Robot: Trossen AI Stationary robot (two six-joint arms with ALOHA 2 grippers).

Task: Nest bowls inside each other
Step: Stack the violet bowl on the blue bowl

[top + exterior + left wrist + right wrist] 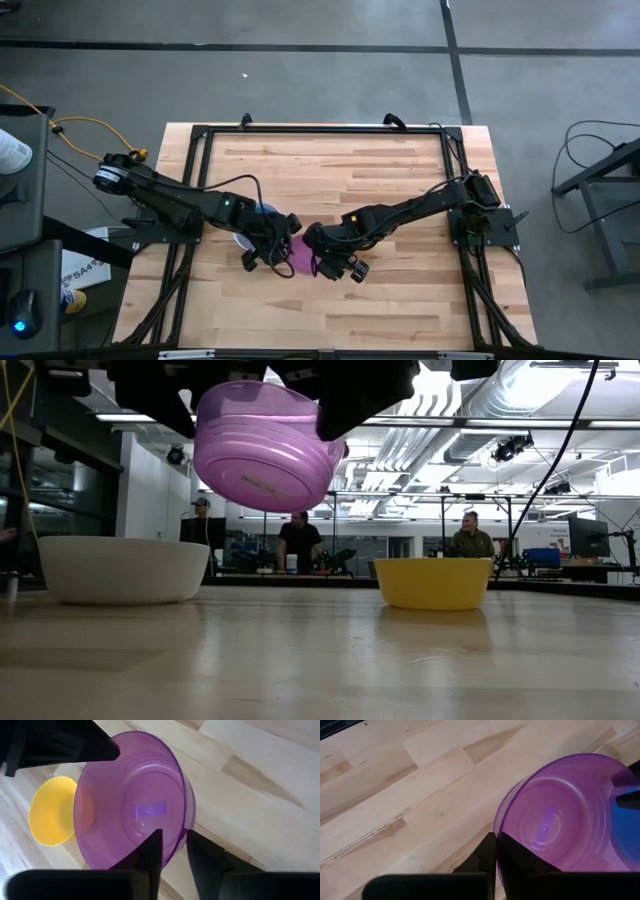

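Observation:
A purple bowl (265,450) hangs tilted above the table, with my right gripper (496,852) shut on its rim. My left gripper (175,855) is open at the opposite rim, one finger inside the bowl and one outside, with a gap still showing. A white bowl (120,570) and a yellow bowl (432,582) rest on their bases on the table. The yellow bowl (50,810) lies beyond the purple one. A blue bowl (266,211) peeks out under the left arm and shows through the purple wall (625,830). No pink bowl is in view. My right gripper pinches the purple bowl's rim (501,840) between its two fingers, one inside the bowl and one outside. The fingers slant down from the table's right side. The bowl is lifted clear of the table and tilted.
A black frame rail (200,180) borders the wooden table top on the left, right and far sides. Bare wood lies toward the far edge (330,160) and the near edge (330,320). People stand in the room beyond the table (300,545).

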